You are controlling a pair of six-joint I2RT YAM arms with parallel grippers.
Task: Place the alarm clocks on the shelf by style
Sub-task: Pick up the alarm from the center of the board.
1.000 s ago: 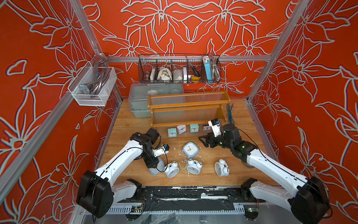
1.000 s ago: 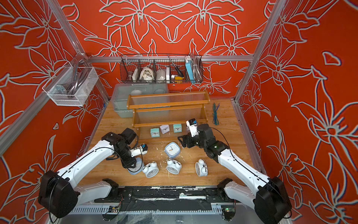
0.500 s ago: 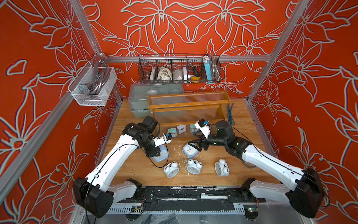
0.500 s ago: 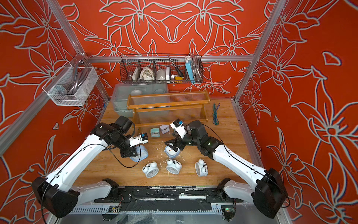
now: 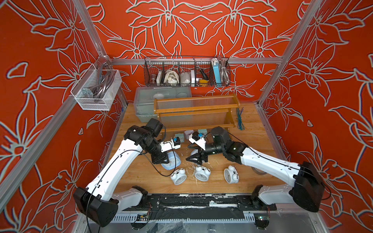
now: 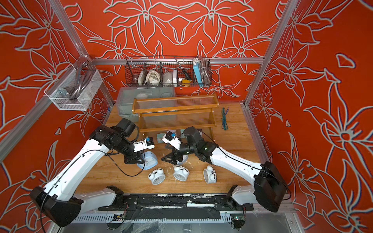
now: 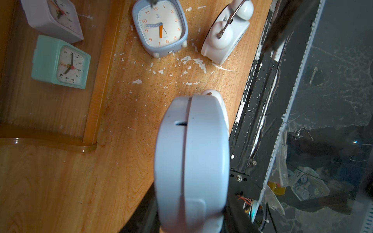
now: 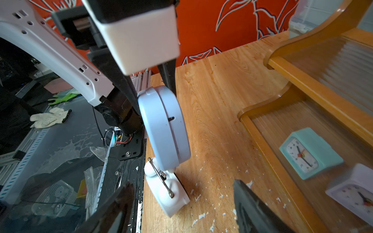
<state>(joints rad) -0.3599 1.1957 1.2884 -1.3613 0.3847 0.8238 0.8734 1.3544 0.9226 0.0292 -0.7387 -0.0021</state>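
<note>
Nine clocks in sight.

Two blue rounded squares:
- The held blue clock (image 5: 171,162) sits between the fingers of the left gripper (image 5: 162,159), whose jaws are clamped on its front and back. It is tilted, looks lifted off the table (image 5: 252,141), and is at front left.
- The left wrist view shows it edge-on, with only a seam and a slot visible and the face hidden.
- The second blue clock (image 7: 160,26) sits on the table at mid-front. It has orange numerals 1 to 12, an orange hand near 6 and a grey-blue hand near 9. The small print under the 12 is too small to read.
- The right gripper (image 5: 194,160) hovers over it, jaws spread wide, holding nothing.

Three white twin-bell clocks in a row along the table front:
- left bell clock (image 5: 178,177)
- middle bell clock (image 5: 202,173)
- right bell clock (image 5: 231,175)

Four cubes on the lowest tier of the shelf (image 5: 195,110):
- The teal cube (image 5: 178,137) has black numerals and a red centre.
- The lilac cube (image 5: 188,133) is just beside it.
- The second teal cube (image 5: 202,132) and the fourth cube are partly behind the right arm.

Around:
- One grey bin (image 5: 145,100) stands behind the shelf.
- One black wire basket (image 5: 186,70) hangs on the back wall.
- One white mesh basket (image 5: 96,90) hangs on the left wall.
- One bundle of green ties (image 5: 240,119) lies right of the shelf.
- White flecks are scattered on the table near the clocks.
</note>
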